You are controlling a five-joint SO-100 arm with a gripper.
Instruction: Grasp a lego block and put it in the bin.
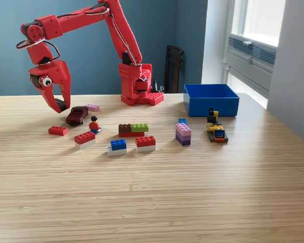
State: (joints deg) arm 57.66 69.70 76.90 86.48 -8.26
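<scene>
Gripper [62,103] hangs w/ jaws parted a little, a dark brick held, tips just above the dark red toy car [77,115] at the exterior view's left. Bin [211,99] sits well apart at the view's right, near the arm base [140,86]. Between: minifigure [94,124], brown-green block [133,129], purple stack [183,134], all low, so a lifted carry should clear them.

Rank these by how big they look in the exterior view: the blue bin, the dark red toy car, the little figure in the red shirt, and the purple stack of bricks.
1. The blue bin, by far the largest.
2. The dark red toy car.
3. The purple stack of bricks.
4. The little figure.
The stack and the figure look close in size, so their order is uncertain.
</scene>
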